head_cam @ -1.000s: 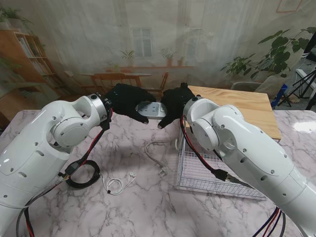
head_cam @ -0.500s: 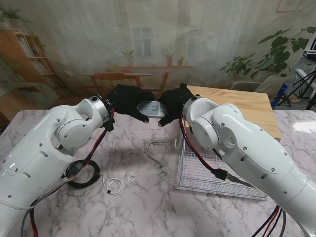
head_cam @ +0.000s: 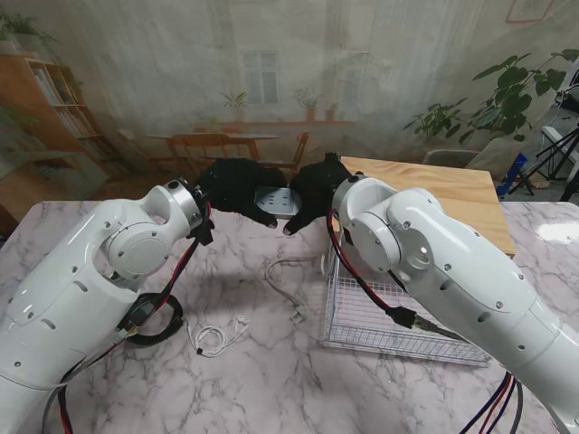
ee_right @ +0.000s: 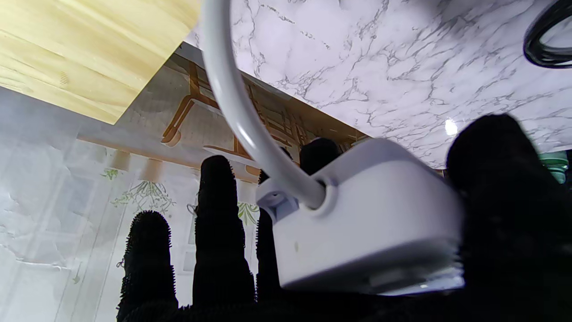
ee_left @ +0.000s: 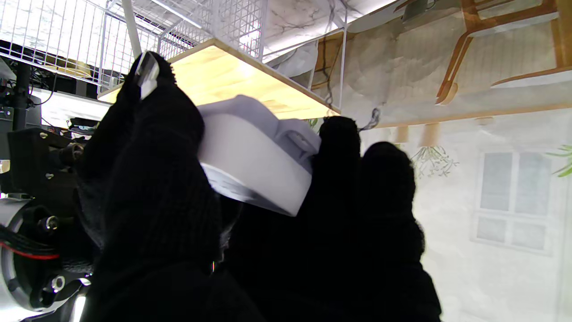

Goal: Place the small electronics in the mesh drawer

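On your far left a black cable coil (head_cam: 154, 324) lies on the marble table (head_cam: 244, 380), partly under the left arm. Just right of it sit white earphones (head_cam: 215, 337), loosely bundled. Your left hand (head_cam: 237, 185) is raised off the table, black-gloved, fingers curled round one end of the white power strip (head_cam: 276, 200); the left wrist view shows the strip (ee_left: 254, 152) pinched between thumb and fingers (ee_left: 339, 179). The strip hangs in the air between both hands, tilted, clear of the table. Its white cord (head_cam: 288, 276) drops to the table and ends in a plug (head_cam: 299, 315) nearer to you. Your right hand (head_cam: 312, 192) is at the other end, still closing on it; the right wrist view shows the strip's cord end (ee_right: 371, 223) lying across the palm with the thumb (ee_right: 496, 179) against its side, while the other fingers (ee_right: 219, 214) stand straight past it. Right of the cord, the mesh drawer (head_cam: 362, 316) sits pulled out on the table, partly hidden by the right arm; the part you can see holds nothing. The wooden top (head_cam: 452, 199) lies farther from you behind the drawer.
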Controlling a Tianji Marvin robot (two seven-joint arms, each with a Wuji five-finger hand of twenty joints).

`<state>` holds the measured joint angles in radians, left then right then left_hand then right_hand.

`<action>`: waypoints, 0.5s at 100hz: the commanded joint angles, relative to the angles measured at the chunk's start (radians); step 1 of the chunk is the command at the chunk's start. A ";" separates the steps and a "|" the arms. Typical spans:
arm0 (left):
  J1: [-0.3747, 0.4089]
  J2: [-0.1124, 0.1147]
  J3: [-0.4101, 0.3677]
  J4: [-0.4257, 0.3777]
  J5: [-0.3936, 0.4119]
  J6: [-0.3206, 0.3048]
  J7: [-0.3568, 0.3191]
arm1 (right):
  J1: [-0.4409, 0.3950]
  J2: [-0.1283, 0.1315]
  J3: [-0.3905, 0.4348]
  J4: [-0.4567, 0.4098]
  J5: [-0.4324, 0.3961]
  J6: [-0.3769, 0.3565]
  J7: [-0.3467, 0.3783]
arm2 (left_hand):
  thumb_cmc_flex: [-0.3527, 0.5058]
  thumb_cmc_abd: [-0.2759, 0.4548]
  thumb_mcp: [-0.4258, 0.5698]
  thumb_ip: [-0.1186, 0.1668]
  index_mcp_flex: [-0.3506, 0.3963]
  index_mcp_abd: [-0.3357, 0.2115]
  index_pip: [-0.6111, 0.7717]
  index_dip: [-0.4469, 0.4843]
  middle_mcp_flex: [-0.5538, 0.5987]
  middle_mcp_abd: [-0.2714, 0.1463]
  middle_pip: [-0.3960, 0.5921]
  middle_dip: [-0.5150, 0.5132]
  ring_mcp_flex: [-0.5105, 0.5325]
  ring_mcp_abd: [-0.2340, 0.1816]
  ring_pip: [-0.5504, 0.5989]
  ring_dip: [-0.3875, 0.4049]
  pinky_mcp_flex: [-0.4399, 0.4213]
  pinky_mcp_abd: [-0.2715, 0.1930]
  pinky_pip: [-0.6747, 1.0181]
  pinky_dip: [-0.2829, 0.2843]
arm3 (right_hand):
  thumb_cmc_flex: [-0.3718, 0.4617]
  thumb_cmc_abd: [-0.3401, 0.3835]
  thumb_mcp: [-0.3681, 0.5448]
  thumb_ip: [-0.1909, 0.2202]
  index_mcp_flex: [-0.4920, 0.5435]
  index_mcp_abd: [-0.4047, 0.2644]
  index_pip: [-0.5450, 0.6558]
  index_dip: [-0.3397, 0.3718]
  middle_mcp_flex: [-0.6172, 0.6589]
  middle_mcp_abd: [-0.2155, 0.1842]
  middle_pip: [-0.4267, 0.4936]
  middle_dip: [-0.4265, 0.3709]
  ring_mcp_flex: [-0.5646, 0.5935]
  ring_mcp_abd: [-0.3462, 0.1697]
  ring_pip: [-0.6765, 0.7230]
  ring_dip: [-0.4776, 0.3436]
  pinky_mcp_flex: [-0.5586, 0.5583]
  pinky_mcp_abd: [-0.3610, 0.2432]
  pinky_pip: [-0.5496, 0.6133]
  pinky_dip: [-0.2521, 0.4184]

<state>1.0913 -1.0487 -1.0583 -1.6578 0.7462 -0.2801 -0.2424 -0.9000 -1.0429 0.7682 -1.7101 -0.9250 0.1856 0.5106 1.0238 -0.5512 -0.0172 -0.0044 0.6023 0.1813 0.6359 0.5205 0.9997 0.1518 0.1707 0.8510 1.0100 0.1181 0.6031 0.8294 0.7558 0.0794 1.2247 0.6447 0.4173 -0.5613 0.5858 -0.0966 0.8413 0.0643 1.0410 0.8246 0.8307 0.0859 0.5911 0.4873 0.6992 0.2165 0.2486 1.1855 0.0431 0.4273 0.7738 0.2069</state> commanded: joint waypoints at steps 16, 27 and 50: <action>0.005 -0.016 -0.011 -0.024 0.006 0.002 0.013 | 0.000 -0.008 0.003 0.001 0.028 -0.024 0.010 | 0.223 0.218 0.185 0.067 0.059 -0.165 0.143 0.038 0.017 -0.050 0.027 0.002 -0.021 0.008 -0.024 0.005 -0.018 -0.099 -0.029 0.012 | 0.138 0.288 0.236 0.046 0.293 -0.089 0.073 0.158 0.165 -0.017 0.107 0.084 0.190 0.004 0.141 0.084 0.204 -0.023 0.206 0.142; 0.019 -0.019 -0.028 -0.015 -0.002 0.009 0.037 | -0.009 -0.008 0.019 0.001 0.037 -0.021 0.004 | 0.058 0.284 0.084 0.051 -0.030 -0.082 -0.126 0.021 -0.265 0.011 0.167 -0.373 -0.176 0.052 -0.169 -0.076 -0.167 -0.038 -0.197 0.000 | 0.129 0.261 0.303 0.055 0.344 -0.050 0.116 0.183 0.237 -0.008 0.181 0.131 0.281 0.022 0.220 0.135 0.290 -0.045 0.326 0.197; 0.068 -0.016 -0.099 -0.005 -0.020 0.018 0.037 | -0.027 -0.006 0.067 -0.013 0.044 -0.024 0.007 | -0.105 0.463 0.002 0.023 -0.219 -0.022 -0.418 -0.074 -0.610 0.072 -0.004 -0.515 -0.499 0.128 -0.301 -0.222 -0.503 0.070 -0.386 -0.059 | 0.098 0.205 0.424 0.064 0.425 -0.022 0.170 0.197 0.311 -0.002 0.249 0.170 0.337 0.028 0.340 0.198 0.344 -0.034 0.421 0.219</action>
<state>1.1515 -1.0699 -1.1330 -1.6660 0.7119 -0.2702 -0.1993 -0.9169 -1.0487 0.8338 -1.7144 -0.8819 0.1657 0.5118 0.8949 -0.2553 -0.0708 -0.0163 0.4354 0.1431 0.2566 0.4612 0.4580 0.2068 0.2001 0.3601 0.5586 0.2108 0.3361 0.6270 0.3121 0.1338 0.8791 0.6081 0.3301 -0.5693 0.6183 -0.0562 1.0136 0.1599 1.0753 0.9967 1.0676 0.1686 0.7560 0.6376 1.0031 0.2302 0.5212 1.3543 0.3804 0.3833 1.1684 0.4126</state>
